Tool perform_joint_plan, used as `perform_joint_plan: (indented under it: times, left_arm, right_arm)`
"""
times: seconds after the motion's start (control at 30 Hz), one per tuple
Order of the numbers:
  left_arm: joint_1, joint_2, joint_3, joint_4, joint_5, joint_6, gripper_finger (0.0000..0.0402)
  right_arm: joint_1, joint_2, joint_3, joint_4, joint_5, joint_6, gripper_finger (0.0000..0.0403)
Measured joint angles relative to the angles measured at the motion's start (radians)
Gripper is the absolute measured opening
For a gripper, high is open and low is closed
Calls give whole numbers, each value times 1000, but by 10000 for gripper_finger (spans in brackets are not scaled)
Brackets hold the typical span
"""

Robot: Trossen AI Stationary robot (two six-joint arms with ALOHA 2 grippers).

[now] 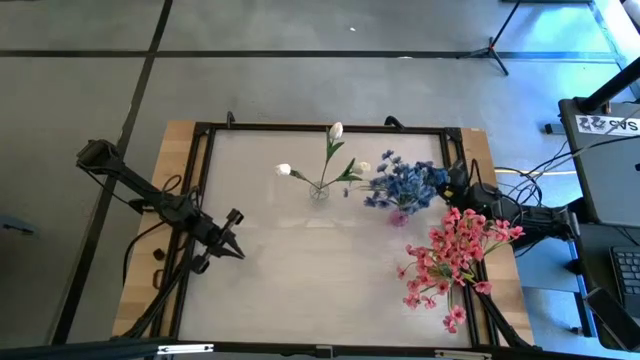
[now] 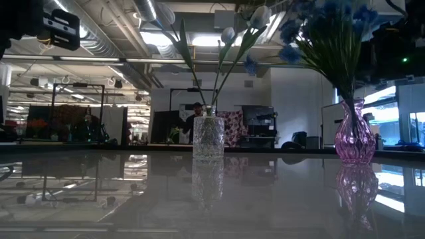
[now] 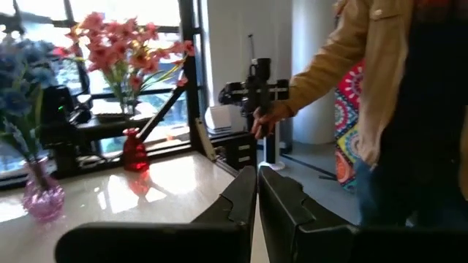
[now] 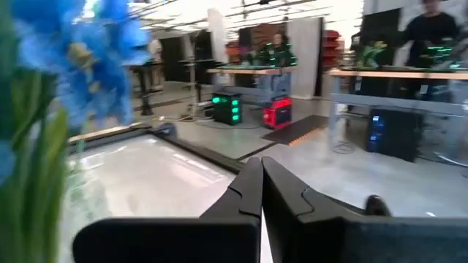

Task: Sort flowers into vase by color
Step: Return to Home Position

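Note:
Three vases stand on the table, each holding its flowers by the stems. A clear glass vase [image 1: 319,191] [image 2: 208,136] holds the white buds [image 1: 336,130]. A purple glass vase [image 2: 352,138] [image 3: 42,199] holds the blue blooms [image 1: 405,184]. A red vase [image 3: 135,155] holds the pink blooms [image 1: 455,250] [image 3: 124,40]. My left gripper [image 1: 238,254] [image 3: 257,172] is shut over the table's left part, well clear of the vases. My right gripper [image 1: 452,172] [image 4: 261,162] is shut too, just right of the blue blooms.
A black frame [image 1: 320,127] runs round the white table top. Bare table surface [image 1: 300,290] lies between my left gripper and the pink blooms. A person in a tan jacket [image 3: 365,66] stands beyond the table's edge, a hand [image 3: 267,117] on a stand.

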Motion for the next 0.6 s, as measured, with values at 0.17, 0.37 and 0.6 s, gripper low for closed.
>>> perform_joint_plan:
  times: [0.17, 0.37, 0.6]
  left_arm:
    - [0, 0, 0, -9, -37, -4, 14]
    - [0, 0, 0, -9, -47, -9, 14]
    - [4, 0, 0, -16, -148, -2, 14]
  right_arm:
    - [0, 26, 0, 0, -53, 5, 3]
    - [0, 33, -1, -3, -62, 5, 3]
    - [0, 33, -2, -4, -62, 2, 3]
